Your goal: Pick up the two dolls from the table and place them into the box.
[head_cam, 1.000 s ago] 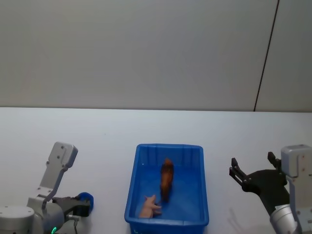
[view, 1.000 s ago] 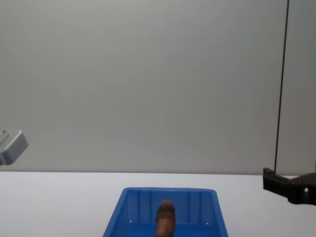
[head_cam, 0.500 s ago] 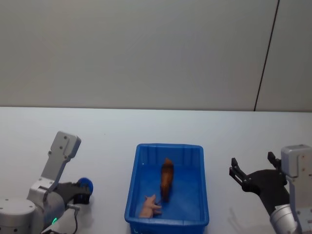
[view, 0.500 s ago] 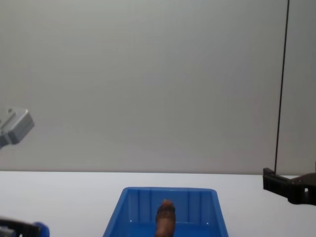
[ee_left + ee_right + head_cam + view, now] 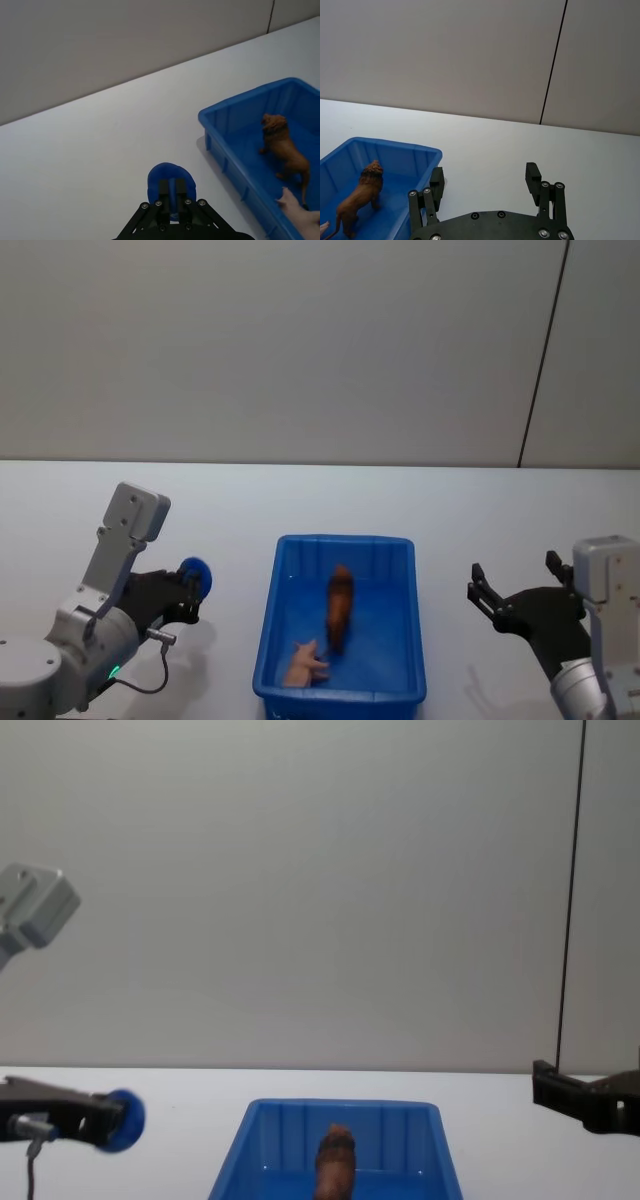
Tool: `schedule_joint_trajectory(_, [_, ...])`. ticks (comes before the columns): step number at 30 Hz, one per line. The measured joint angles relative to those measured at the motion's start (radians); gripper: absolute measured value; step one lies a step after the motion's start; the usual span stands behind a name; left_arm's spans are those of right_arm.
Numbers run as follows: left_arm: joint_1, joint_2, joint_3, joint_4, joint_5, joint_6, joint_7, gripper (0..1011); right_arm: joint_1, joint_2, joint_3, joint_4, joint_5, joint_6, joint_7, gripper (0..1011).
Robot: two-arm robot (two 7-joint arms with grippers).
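- You are looking at a bright blue glossy plastic bin (image 5: 340, 625) with sloping ribbed walls, sitting on the plain white smooth worktop (image 5: 240, 510) between the two arms.
- Both dolls are lying inside that bin. The reddish-brown shaggy four-legged lion figurine (image 5: 340, 605) is standing upright near the middle of the floor, and the chest view is showing it (image 5: 335, 1165) end-on above the near wall.
- The pale peach figurine (image 5: 306, 665) is resting just beside the lion's legs, toward the bin's near-left corner; its shape is hard to make out, so you may only take it as a small pinkish animal.
- Your left pincer (image 5: 190, 585) is hovering over bare worktop left of the bin, apart from its wall. In the left wrist view the black fingers (image 5: 172, 192) are pressed together, clenched on a thin round blue object.
- Your right pincer (image 5: 515, 585) is hanging to the right of the bin, clear of it. The right wrist view is showing it (image 5: 485, 180) released, its black fingers spread wide with only worktop between them.
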State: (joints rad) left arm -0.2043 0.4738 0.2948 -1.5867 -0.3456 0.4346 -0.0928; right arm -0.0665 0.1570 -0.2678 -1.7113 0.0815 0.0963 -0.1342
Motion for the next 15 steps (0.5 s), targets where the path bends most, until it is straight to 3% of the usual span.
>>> schedule_joint_trajectory(15, [-0.01, 0.006, 0.001, 0.028, 0.001, -0.187, -0.195, 69, 0.0, 0.0, 0.0, 0.0, 0.0, 0.0, 0.0, 1001])
